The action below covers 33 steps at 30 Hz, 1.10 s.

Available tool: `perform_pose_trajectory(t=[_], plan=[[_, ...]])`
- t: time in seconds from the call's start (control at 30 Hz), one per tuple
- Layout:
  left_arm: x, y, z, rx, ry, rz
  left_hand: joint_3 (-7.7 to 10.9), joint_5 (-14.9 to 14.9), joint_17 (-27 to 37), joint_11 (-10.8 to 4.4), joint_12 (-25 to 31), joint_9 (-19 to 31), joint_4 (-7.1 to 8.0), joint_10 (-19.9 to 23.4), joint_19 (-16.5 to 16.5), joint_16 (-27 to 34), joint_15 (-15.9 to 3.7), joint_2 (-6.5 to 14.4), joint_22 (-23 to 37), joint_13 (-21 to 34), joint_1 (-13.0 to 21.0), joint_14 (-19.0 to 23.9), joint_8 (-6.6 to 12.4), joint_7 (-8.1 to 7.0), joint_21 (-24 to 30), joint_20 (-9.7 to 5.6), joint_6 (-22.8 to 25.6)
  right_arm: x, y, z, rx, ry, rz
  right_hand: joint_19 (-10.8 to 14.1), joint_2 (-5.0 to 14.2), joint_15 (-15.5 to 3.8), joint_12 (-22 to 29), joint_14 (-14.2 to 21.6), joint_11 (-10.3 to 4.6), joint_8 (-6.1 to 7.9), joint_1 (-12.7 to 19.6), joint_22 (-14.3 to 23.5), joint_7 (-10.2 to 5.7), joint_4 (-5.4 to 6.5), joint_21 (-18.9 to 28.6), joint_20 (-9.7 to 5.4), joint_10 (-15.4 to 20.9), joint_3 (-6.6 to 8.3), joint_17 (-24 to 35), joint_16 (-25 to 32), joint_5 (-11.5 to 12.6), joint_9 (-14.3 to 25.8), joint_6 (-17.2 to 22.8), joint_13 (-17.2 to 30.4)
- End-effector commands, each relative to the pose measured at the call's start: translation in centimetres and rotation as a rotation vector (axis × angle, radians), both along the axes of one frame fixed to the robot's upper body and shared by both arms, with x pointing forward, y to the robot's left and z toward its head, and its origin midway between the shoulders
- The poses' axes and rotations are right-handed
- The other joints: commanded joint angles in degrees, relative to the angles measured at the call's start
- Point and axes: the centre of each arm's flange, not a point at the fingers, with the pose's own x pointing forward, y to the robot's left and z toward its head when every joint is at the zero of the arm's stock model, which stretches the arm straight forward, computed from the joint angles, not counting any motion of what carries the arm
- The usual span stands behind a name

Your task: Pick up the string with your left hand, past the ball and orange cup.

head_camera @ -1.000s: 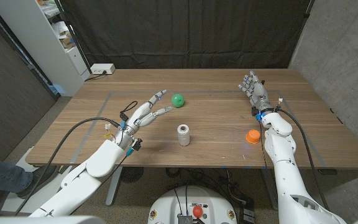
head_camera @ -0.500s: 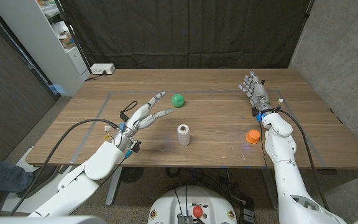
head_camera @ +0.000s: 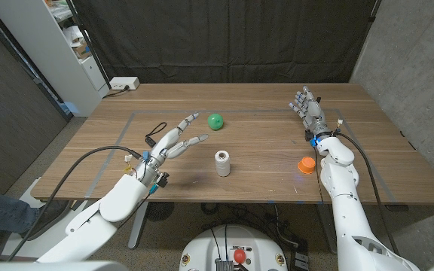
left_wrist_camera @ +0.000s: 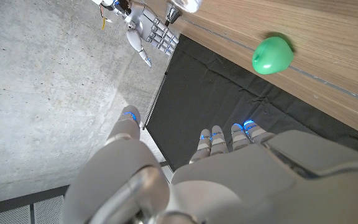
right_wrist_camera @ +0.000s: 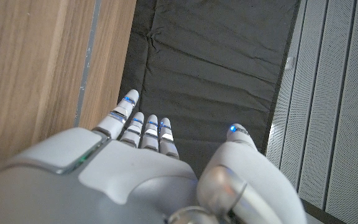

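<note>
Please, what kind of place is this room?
Probably a robotics lab or test room: a black curtain hangs behind the wooden table, a bare concrete wall stands beside it, and a power strip lies at the table's far corner.

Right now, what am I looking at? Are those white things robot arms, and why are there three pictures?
Yes, it's a robot with two white arms ending in hands. One picture looks down from its head; the other two come from cameras on its wrists. Its left hand is open above a wooden table, holding nothing. Its right hand is open too. On the table sit a green ball, a spool of string and a small orange cup. The left wrist picture is turned around, so the ball appears up high.
</note>
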Motion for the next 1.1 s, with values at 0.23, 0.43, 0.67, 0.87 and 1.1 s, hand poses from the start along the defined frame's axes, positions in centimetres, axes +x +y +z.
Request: perform_pose_trajectory(t=[0.23, 0.43, 0.67, 0.87, 1.1], plan=[[0.0, 0.1, -0.8, 0.003, -0.006, 0.05, -0.21, 0.4, 0.2, 0.08, 0.2, 0.1, -0.03, -0.4, -0.5, -0.1, 0.69, -0.4, 0.2, 0.1, 1.2, -0.3, 0.15, 0.52, -0.2, 0.57, -0.1, 0.5, 0.2, 0.1, 0.002, 0.002, 0.001, 0.7, 0.03, 0.32, 0.0, 0.2, -0.08, -0.09, 0.8, 0.3, -0.11, -0.04, -0.6, 0.05, 0.2, -0.15, 0.1, -0.1, 0.6, 0.3, 0.5, 0.3], [0.0, 0.1, -1.1, 0.012, 0.003, 0.073, -0.26, 0.4, 0.2, -0.09, 0.2, 0.1, -0.01, -0.4, -0.5, -0.1, 0.67, -0.6, 0.3, 0.1, 1.5, -0.3, 0.15, 0.47, -0.2, 0.56, -0.2, 0.7, 0.1, 0.1, 0.007, 0.001, 0.0, 0.7, 0.05, 0.41, 0.1, 0.2, 0.15, -0.09, 0.8, 0.3, -0.07, -0.06, -0.7, 0.05, 0.4, -0.2, 0.1, -0.1, 0.6, 0.3, 0.5, 0.3], [0.3, -0.1, -1.5, 0.021, 0.024, 0.075, -0.39, 0.6, 0.2, -0.1, 0.2, 0.1, 0.09, -0.5, -0.8, -0.1, 0.63, -1.2, 0.3, 0.1, 2.8, -0.5, 0.16, 0.5, -0.3, 0.58, -0.3, 1.1, 0.0, -0.1, 0.011, 0.007, 0.001, 0.7, 0.06, 0.43, 0.1, 0.2, 0.18, -0.1, 0.8, 0.3, -0.11, -0.08, -0.8, 0.02, 0.4, -0.25, 0.1, -0.1, 0.6, 0.3, 0.5, 0.3], [0.6, -0.5, -1.7, 0.031, 0.031, 0.074, -0.53, 0.7, 0.2, -0.06, 0.3, 0.1, 0.2, -0.6, -0.8, -0.1, 0.69, -1.7, 0.3, 0.1, 3.9, -0.5, 0.19, 0.45, -0.3, 0.6, -0.3, 1.3, 0.0, 0.1, 0.009, 0.006, 0.002, 0.7, 0.08, 0.39, 0.0, 0.2, 0.15, -0.1, 0.8, 0.3, -0.12, -0.08, -1.0, 0.05, 0.3, -0.3, 0.1, -0.1, 0.6, 0.3, 0.5, 0.3], [0.9, -0.7, -1.9, 0.032, 0.045, 0.076, -0.56, 0.7, 0.2, -0.07, 0.3, 0.1, 0.23, -0.7, -0.9, -0.1, 0.73, -1.8, 0.3, 0.1, 4.2, -0.7, 0.21, 0.44, -0.3, 0.73, -0.3, 1.5, -0.1, 0.3, 0.009, 0.004, 0.002, 0.8, 0.08, 0.41, 0.0, 0.2, 0.14, -0.1, 0.8, 0.3, -0.12, -0.12, -1.1, 0.02, 0.4, -0.35, 0.1, -0.1, 0.7, 0.3, 0.5, 0.3]])
